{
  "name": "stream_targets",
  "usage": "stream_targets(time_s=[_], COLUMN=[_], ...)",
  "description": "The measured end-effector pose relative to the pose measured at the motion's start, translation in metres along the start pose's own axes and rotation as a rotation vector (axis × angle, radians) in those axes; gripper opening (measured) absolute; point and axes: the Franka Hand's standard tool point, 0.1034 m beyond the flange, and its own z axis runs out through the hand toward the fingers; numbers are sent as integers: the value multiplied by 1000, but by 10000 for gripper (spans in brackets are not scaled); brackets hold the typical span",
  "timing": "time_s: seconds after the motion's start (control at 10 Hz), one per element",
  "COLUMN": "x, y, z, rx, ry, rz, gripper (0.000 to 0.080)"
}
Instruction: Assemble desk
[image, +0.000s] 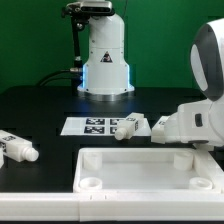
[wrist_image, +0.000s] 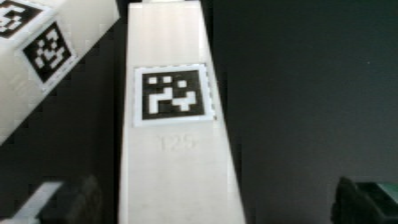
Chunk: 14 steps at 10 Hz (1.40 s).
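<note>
- So, how far is the desk getting?
- Barely starting, I'm judging. The desk panel (image: 140, 165) is lying flat on the table (image: 40, 110), at the near edge of the exterior view. The four corner sockets (image: 88, 183) showing are sitting empty, and no leg is standing in it.
- Legs?
- One leg (wrist_image: 178, 120) is lying under the wrist camera, just beside the marker board (wrist_image: 36, 45). Another loose leg (image: 18, 148) is lying well apart, at the exterior view's left. I'm seeing a third at the marker board's edge.
- Gripper?
- The gripper (wrist_image: 210, 200) is hovering over that first leg. Its fingers (wrist_image: 39, 203) are sitting spread wide either side, with dark gaps showing between them and the post. It's pinching nothing.
- Looks?
- White plastic throughout. The panel is showing as rimmed and rectangular, with round sockets at the corners. The leg is looking like a long flat-faced post, wearing a black-and-white square tag (wrist_image: 173, 95) on its upper face. Faint embossing below it, a number.
- Left to do?
- Nearly everything: gripping, carrying and seating each leg.
</note>
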Motion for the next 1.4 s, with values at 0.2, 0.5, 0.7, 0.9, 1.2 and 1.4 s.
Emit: stream_targets(time_s=[0.2, 0.5, 0.7, 0.9, 1.2, 1.4], x=[-7, -4, -4, -4, -16, -37], y=[14, 14, 14, 14, 17, 25], z=[-5, -6, -6, -6, -36, -76], rx=[-14, -12, -12, -12, 3, 19], ry=[-61, -55, -56, -56, -7, 52], rz=[130, 132, 132, 132, 100, 73], gripper=[649, 509, 285, 285, 285, 285])
